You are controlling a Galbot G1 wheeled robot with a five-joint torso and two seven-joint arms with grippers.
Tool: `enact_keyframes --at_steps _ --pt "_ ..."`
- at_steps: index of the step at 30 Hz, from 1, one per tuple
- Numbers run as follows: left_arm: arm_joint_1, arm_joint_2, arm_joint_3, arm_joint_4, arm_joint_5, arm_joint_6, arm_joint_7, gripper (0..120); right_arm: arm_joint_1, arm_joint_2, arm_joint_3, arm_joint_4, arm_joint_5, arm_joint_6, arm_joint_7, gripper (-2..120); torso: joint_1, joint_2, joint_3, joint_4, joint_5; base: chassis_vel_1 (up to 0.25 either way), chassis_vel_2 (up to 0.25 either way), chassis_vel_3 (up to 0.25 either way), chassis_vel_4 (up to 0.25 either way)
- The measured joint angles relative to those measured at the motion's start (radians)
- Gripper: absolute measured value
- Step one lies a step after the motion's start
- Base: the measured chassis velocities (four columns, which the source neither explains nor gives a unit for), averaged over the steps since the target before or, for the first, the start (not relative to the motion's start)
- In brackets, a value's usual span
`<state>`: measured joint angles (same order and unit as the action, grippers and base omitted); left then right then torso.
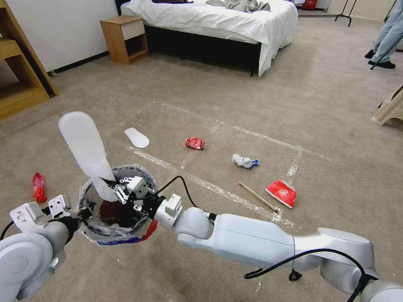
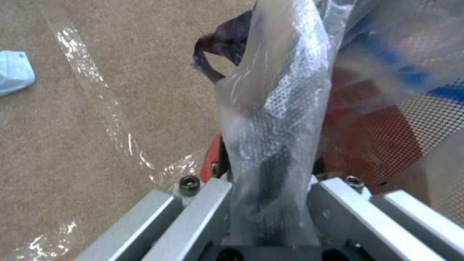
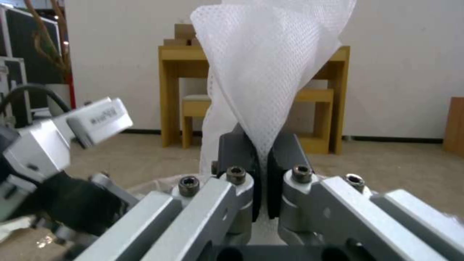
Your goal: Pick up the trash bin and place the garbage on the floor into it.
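White slipper (image 1: 86, 151) in right pincer (image 1: 119, 189), over trash bin (image 1: 97, 229)

Light even and soft, room bright, no hard shadows; only a faint dark patch on the floor (image 1: 176, 268) under the right arm. Tape strips (image 1: 218, 191) beyond the right gripper (image 1: 121, 188) glare white; the same glint runs beside the left gripper (image 2: 270, 192) in its wrist view. Bag liner (image 2: 275, 108) close ahead of the left gripper is blurred and hazy. Head view bends lines near its edges. Right wrist view: near slipper fabric (image 3: 270, 69) sharp, far wall soft.
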<state>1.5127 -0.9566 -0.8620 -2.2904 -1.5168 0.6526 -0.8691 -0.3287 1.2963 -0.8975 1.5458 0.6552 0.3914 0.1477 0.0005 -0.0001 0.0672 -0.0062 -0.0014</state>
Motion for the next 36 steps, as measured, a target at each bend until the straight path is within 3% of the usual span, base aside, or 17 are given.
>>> enact_keyframes --at_steps 36 --pt "-0.008 -0.004 -0.001 0.010 0.010 -0.006 0.000 0 -0.097 -0.019 0.000 -0.064 -0.100 0.035 -0.011 5 0.000 0.000 0.000 0.0000 0.0000 0.000 0.000 0.000 0.000"
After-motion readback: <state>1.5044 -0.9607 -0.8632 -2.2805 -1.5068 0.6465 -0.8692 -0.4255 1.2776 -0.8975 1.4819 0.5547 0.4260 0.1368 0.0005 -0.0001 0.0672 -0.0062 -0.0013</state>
